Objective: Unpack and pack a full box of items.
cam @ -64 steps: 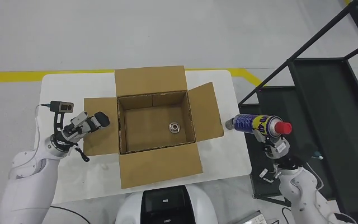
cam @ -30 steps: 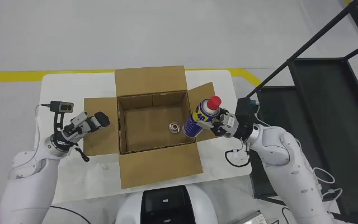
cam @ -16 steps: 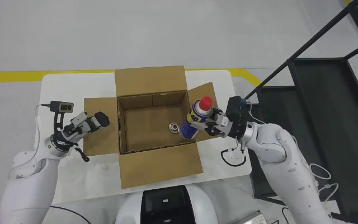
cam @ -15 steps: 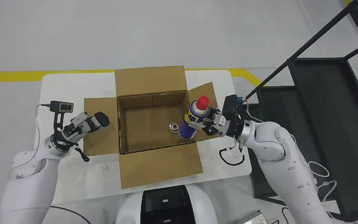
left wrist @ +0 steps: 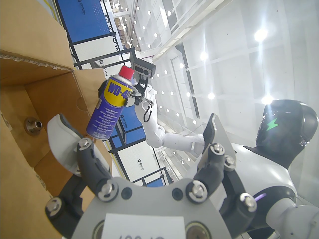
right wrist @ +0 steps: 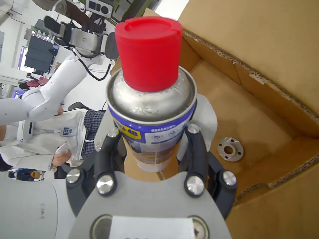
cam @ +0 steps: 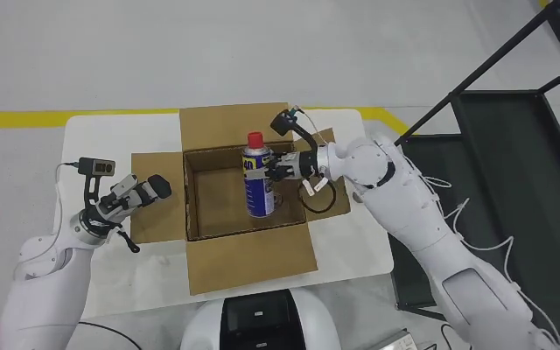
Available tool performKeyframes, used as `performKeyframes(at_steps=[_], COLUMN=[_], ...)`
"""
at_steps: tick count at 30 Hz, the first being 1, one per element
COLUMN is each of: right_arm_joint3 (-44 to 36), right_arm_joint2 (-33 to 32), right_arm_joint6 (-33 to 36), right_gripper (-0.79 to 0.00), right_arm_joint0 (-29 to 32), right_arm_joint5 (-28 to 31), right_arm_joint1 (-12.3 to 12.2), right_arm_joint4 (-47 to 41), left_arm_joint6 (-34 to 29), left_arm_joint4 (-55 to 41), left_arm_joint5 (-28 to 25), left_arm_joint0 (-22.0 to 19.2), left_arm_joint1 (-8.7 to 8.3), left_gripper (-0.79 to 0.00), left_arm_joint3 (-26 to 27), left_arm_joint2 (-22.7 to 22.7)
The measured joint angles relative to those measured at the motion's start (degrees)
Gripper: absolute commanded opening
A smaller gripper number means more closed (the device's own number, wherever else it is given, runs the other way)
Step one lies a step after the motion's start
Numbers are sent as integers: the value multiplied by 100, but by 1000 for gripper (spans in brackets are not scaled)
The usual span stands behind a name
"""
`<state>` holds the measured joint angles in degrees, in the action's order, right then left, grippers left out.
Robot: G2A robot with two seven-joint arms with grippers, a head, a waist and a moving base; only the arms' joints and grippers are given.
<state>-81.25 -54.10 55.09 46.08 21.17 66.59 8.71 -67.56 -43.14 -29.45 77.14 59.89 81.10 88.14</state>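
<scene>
Item: blue-and-yellow spray can [cam: 260, 182], red cap toward the box's far side, lying level, held over the open cardboard box [cam: 238, 158], right of its middle. Holder: right gripper [cam: 282, 168], jaws clamped on the can's upper body. Box floor: one metal flange [right wrist: 230, 149], close to where the can would land. Left gripper [left wrist: 134, 125]: jaws apart, empty, beside the box's left flap. My handling note: I would lower straight, keep the can level, land it off the flange, and release only once its side rests on the box floor.
</scene>
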Motion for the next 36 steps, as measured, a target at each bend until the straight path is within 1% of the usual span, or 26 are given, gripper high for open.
performKeyframes(at_steps=[5,8,16,21,22,24,25,26,27,32,36], right_arm_joint3=[688,1056,1811,2371,2473,2700,2792,2916,3010,3438,3583], right_arm_joint2=[715,1046,1617,1994,2062,2221,2284,2362,2415,2616,2592], right_arm_joint6=[246,264,318,277,269,244,242,239,233,191,182], right_gripper=[-785,-785,-785,-785,-773,-711,-646,-419,0,0,0], right_arm_joint0=[-520,-718,-1122,-1388,-1433,-1535,-1570,-1614,-1645,-1799,-1856], right_arm_joint5=[-521,-616,-730,-786,-800,-837,-846,-856,-869,-858,-670], right_arm_joint1=[240,374,686,953,1006,1130,1184,1255,1307,1560,1641], right_arm_joint4=[-2,12,-15,-42,-40,-10,-11,-18,-21,-42,-133], left_arm_joint6=[0,0,0,0,0,0,0,0,0,0,0], left_arm_joint4=[0,0,0,0,0,0,0,0,0,0,0], left_arm_joint5=[0,0,0,0,0,0,0,0,0,0,0], left_arm_joint0=[0,0,0,0,0,0,0,0,0,0,0], left_arm_joint1=[0,0,0,0,0,0,0,0,0,0,0], left_gripper=[0,0,0,0,0,0,0,0,0,0,0], left_arm_joint3=[0,0,0,0,0,0,0,0,0,0,0], left_arm_joint2=[0,0,0,0,0,0,0,0,0,0,0])
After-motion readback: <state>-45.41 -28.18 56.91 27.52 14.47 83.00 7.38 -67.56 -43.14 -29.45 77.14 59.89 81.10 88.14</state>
